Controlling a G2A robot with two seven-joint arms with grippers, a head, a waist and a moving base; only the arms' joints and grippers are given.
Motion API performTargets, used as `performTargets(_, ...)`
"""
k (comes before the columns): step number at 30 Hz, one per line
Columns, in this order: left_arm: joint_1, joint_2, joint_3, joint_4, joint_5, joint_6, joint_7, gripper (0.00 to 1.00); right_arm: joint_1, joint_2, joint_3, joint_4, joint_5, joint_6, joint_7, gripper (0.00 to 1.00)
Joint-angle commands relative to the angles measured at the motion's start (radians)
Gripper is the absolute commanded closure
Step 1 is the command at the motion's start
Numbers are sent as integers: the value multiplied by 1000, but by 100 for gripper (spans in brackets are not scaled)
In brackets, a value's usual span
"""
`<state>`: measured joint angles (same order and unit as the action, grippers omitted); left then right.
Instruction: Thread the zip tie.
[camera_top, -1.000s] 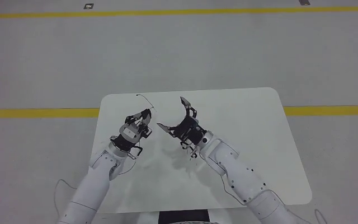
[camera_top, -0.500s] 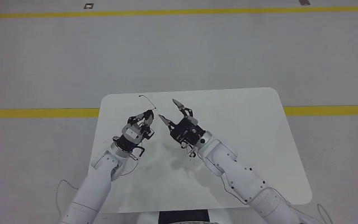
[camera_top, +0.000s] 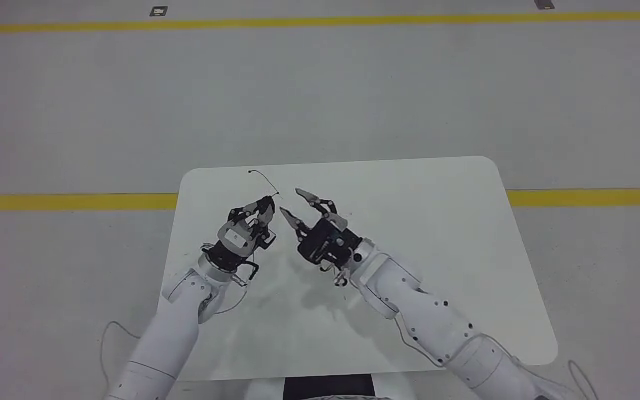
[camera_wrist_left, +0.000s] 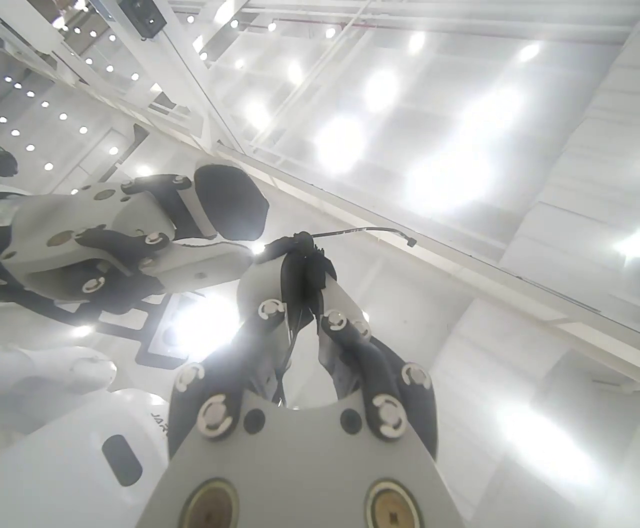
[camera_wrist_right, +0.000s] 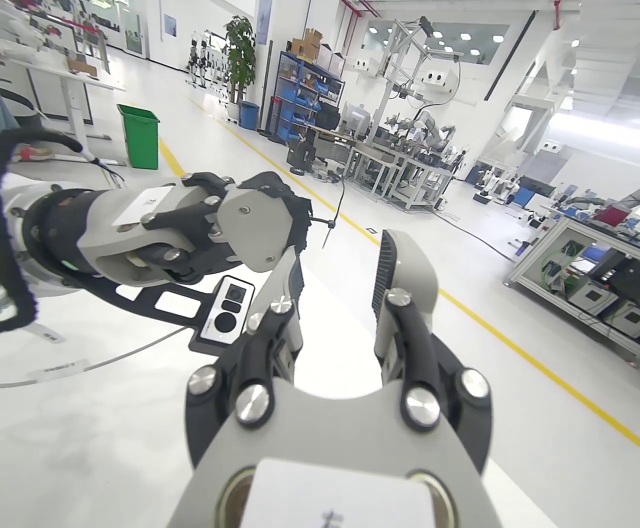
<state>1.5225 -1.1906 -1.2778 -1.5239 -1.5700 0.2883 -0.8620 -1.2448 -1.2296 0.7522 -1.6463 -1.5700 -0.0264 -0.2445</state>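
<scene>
- Your left gripper (camera_wrist_left: 302, 265) is pinching the tie (camera_wrist_left: 360, 231) near one end. The long tail is standing free past the fingers, likely to offer it for threading.
- Your right gripper (camera_wrist_right: 342, 255) is hanging spread and empty just beside the tie, jaws facing it as if to take the tail.
- The table (camera_top: 450, 200) is lying below the tie.
</scene>
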Motion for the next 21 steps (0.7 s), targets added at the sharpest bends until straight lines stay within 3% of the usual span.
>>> performTargets(1,0,0,0,0,0,0,0,100,4,-1,-5,3,0,0,-1,75)
performTargets(13,0,0,0,0,0,0,0,100,27,-6,-23,16,0,2,-7,84)
performTargets(21,0,0,0,0,0,0,0,100,41,-11,-31,25,0,4,-11,84)
